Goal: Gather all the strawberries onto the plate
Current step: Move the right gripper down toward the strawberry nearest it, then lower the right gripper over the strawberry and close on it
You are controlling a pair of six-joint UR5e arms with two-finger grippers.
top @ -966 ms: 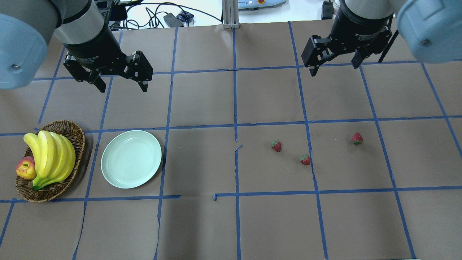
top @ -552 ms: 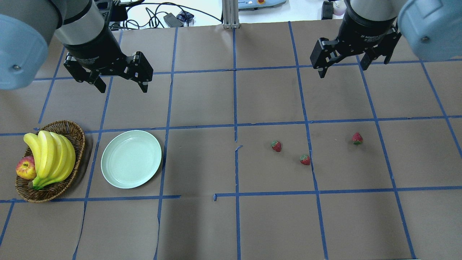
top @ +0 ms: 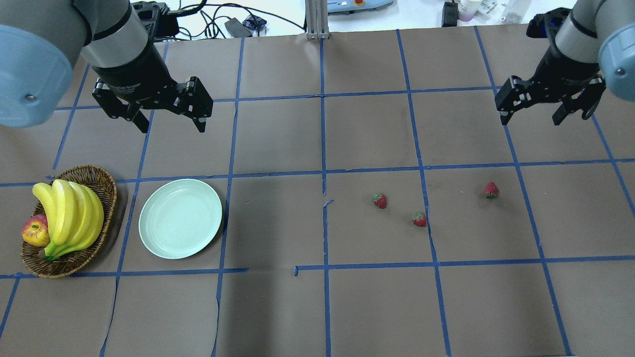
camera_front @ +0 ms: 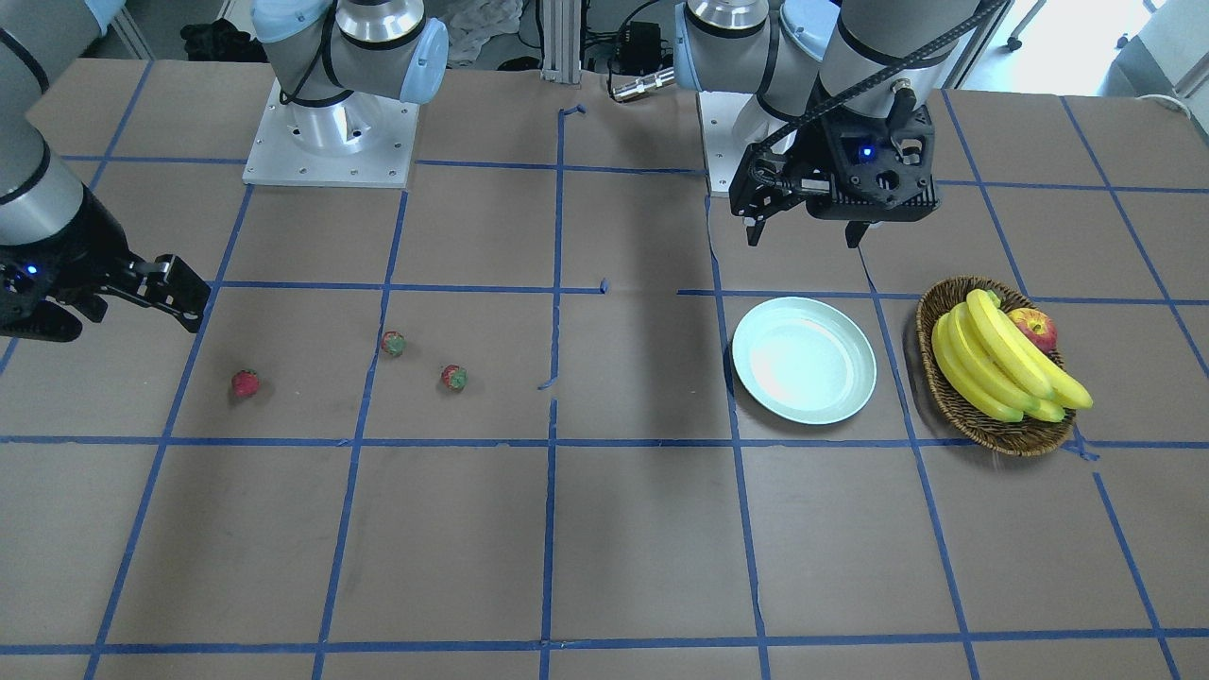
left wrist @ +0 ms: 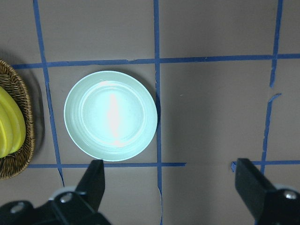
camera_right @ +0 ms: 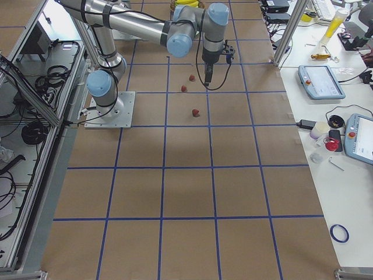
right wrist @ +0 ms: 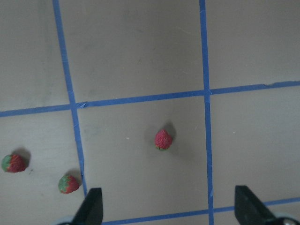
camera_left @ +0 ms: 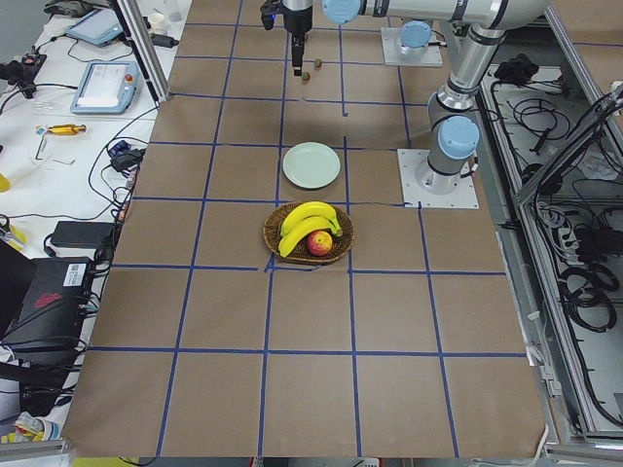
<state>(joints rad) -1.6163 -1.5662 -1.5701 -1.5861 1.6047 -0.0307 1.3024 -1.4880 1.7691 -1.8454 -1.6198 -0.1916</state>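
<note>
Three small red strawberries lie on the brown table right of centre: one (top: pixel 380 200), one (top: pixel 419 219) and one (top: pixel 491 190). They also show in the right wrist view (right wrist: pixel 14 163) (right wrist: pixel 68 183) (right wrist: pixel 163 139). The pale mint-green plate (top: pixel 180 218) lies at the left and holds nothing; it also shows in the left wrist view (left wrist: pixel 110 116). My left gripper (top: pixel 173 126) hangs open and empty above the table, behind the plate. My right gripper (top: pixel 531 120) hangs open and empty, behind and right of the rightmost strawberry.
A brown wicker basket (top: pixel 101 174) with bananas (top: pixel 69 213) and a red-yellow apple (top: pixel 34 231) stands just left of the plate. Blue tape lines mark a grid on the table. Cables and devices lie beyond the far edge.
My right gripper has moved to the right and a little nearer, from behind the strawberries to beyond the rightmost one. My left gripper has barely shifted. The strawberries and plate have not moved.
</note>
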